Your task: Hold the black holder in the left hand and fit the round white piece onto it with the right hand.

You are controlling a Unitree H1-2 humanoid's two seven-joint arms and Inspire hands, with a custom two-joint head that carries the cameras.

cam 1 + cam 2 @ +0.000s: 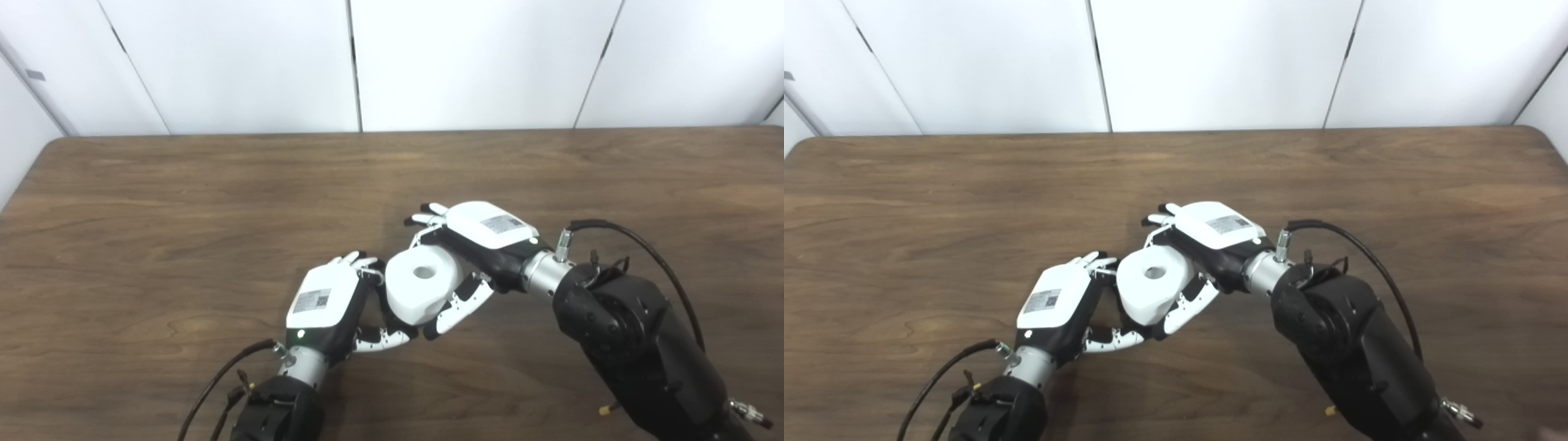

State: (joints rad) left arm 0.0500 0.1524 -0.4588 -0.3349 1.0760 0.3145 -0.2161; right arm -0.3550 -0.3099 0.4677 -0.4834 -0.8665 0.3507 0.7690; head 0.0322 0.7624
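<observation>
The round white piece point(422, 291), a thick ring with a hole in its top, hangs just above the table's middle front. My right hand point(490, 236) is cupped around it from the right, fingers over its far side and thumb under its near side. My left hand point(324, 300) sits close against the piece's left side, its fingers curled under it. The black holder shows only as a dark sliver point(375, 306) between the left hand's fingers and the white piece; the rest is hidden. The white piece appears to sit on the holder.
The brown wooden table point(184, 202) stretches wide on both sides and behind the hands, ending at a white panelled wall point(245, 61). A black cable point(649, 251) loops above the right forearm.
</observation>
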